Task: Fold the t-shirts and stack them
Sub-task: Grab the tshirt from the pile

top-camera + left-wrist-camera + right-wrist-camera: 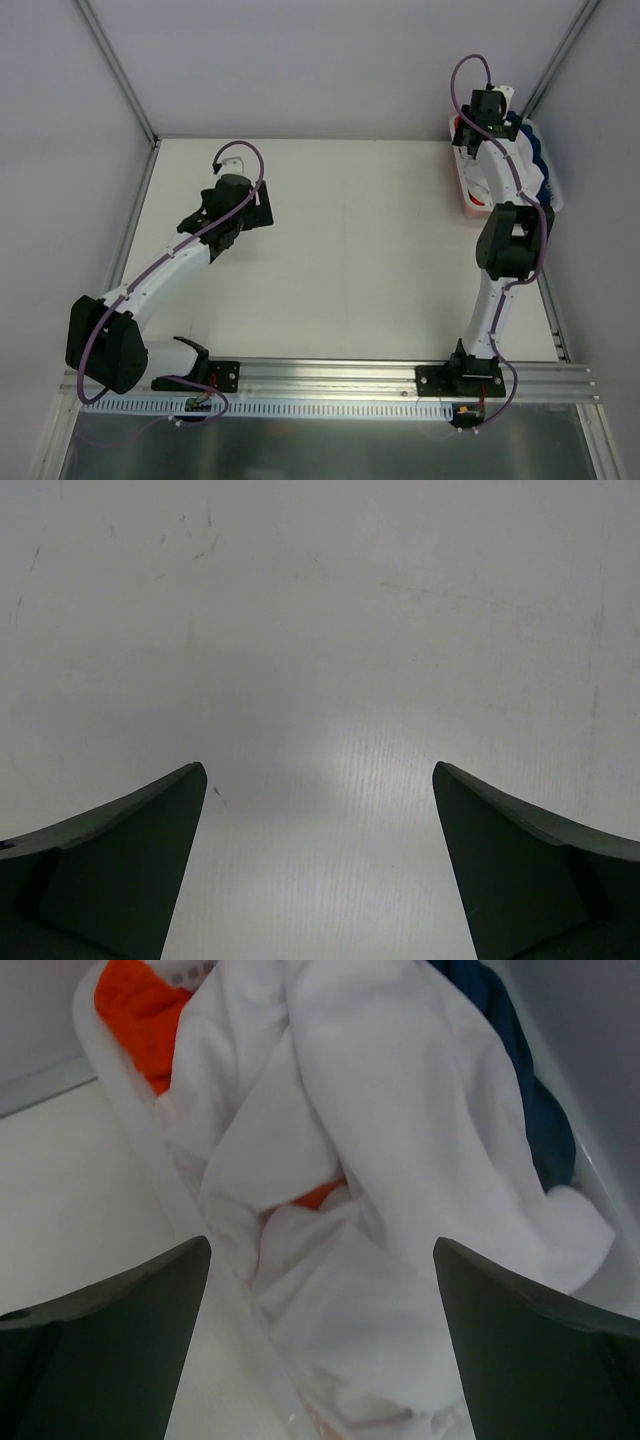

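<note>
Right gripper [320, 1250] is held with fingers spread wide above the basket [125, 1120] at the table's far right corner. Inside it, the white t-shirt [400, 1110] is heaped over the orange t-shirt [135, 1010] and the dark blue t-shirt [520, 1070]. Left gripper [320, 770] is poised over the table [320, 600] towards the far left corner, fingers likewise apart.

The left arm [165, 270] folds back at its elbow beside the base, then slants forward and inward. The left gripper [320, 772] points downward with its jaws spread wide and nothing between them. The right arm [497, 285] stretches from its base toward the far right, and the right gripper [320, 1245] also angles down, jaws wide apart and holding nothing.
</note>
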